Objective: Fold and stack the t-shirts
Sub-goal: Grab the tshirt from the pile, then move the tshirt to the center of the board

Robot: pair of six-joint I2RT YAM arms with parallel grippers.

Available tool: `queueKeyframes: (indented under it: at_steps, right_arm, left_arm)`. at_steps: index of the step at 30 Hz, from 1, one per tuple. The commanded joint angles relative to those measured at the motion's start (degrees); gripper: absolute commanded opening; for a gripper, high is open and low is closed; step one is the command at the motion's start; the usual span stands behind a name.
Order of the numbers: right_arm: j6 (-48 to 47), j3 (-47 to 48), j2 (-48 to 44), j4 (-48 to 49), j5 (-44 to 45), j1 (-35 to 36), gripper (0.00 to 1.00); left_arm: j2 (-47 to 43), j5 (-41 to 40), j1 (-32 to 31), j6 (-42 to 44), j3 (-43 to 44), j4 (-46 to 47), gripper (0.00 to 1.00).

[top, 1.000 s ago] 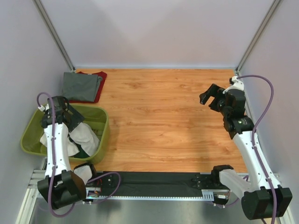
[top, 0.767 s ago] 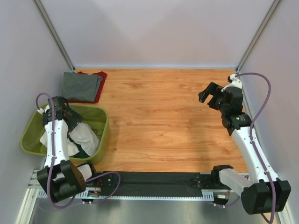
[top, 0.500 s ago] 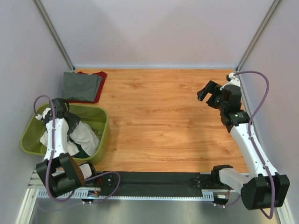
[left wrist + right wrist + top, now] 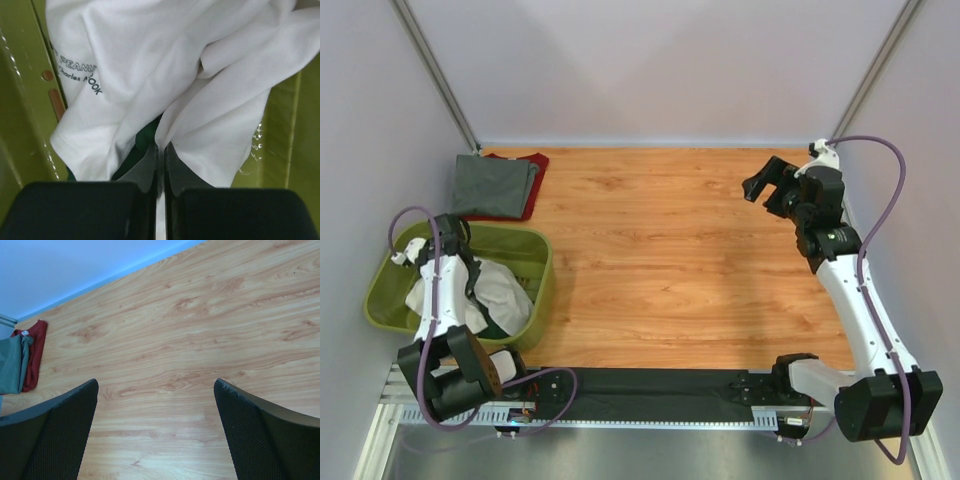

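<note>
A crumpled white t-shirt (image 4: 505,290) with a dark green part (image 4: 142,142) lies in the olive-green basket (image 4: 546,272). My left gripper (image 4: 468,288) reaches down into it. In the left wrist view that left gripper (image 4: 160,148) is shut, its fingers (image 4: 145,170) pinching a fold of the white t-shirt (image 4: 150,65). A folded grey t-shirt (image 4: 492,185) lies on a dark red t-shirt (image 4: 535,165) at the table's back left; both also show as the grey t-shirt (image 4: 10,365) and the red t-shirt (image 4: 35,347). My right gripper (image 4: 766,190) hangs open over bare wood at the back right, empty (image 4: 155,383).
The basket wall (image 4: 25,125) closes in on both sides of the left gripper. The wooden table (image 4: 670,250) stretches between the two arms. A black cloth strip (image 4: 650,382) runs along the near edge. Grey walls stand close on the left, back and right.
My left gripper has sunk deeper into the basket and shut on the white t-shirt. The right gripper has drifted a little toward the back wall, staying open.
</note>
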Motion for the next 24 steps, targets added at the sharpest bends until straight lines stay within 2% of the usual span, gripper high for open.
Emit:
queueKeyframes:
  at_steps: [1,4,7,8,13,16,17,22,24]
  right_arm:
    - [-0.68,3.55,-1.21,-0.86,2.08,0.0,1.0]
    - [-0.77,6.46,-0.86,-3.58,2.09,0.0,1.0]
    - [-1.82,9.44,0.1,-4.55,2.09,0.0,1.0]
    - [-1.74,10.32,0.37,-5.08,4.52,-0.09,1.0]
    - [0.38,23.82,6.42,-16.04,13.51,0.0,1.0]
    - [-0.59,28.86,8.71,-20.8,12.99,-0.09,1.0]
    - [-0.68,30.44,8.72,-21.43,12.99,-0.09,1.0]
    - [-0.24,28.44,5.22,-22.49,16.94,-0.09,1.0]
    - [-0.07,26.51,3.63,-22.75,18.51,0.0,1.0]
  left_arm:
    - [-3.42,-6.61,0.35,3.07,7.39,-4.65,0.0]
    - [-8.51,-7.69,0.35,7.54,13.98,-6.63,0.0]
    - [-14.49,-1.02,0.01,15.35,18.2,-3.21,0.0]
    - [-14.94,0.48,-1.56,16.51,22.13,-3.37,0.0]
    - [-14.06,0.49,-7.55,24.06,37.79,-4.69,0.0]
    - [-13.02,5.31,-8.87,27.49,48.42,-4.34,0.0]
    - [-11.27,9.42,-9.14,28.03,54.1,-4.51,0.0]
    - [-4.58,22.27,-12.99,30.14,67.5,-4.52,0.0]
    - [-0.02,23.35,-19.92,31.28,73.22,-4.34,0.0]
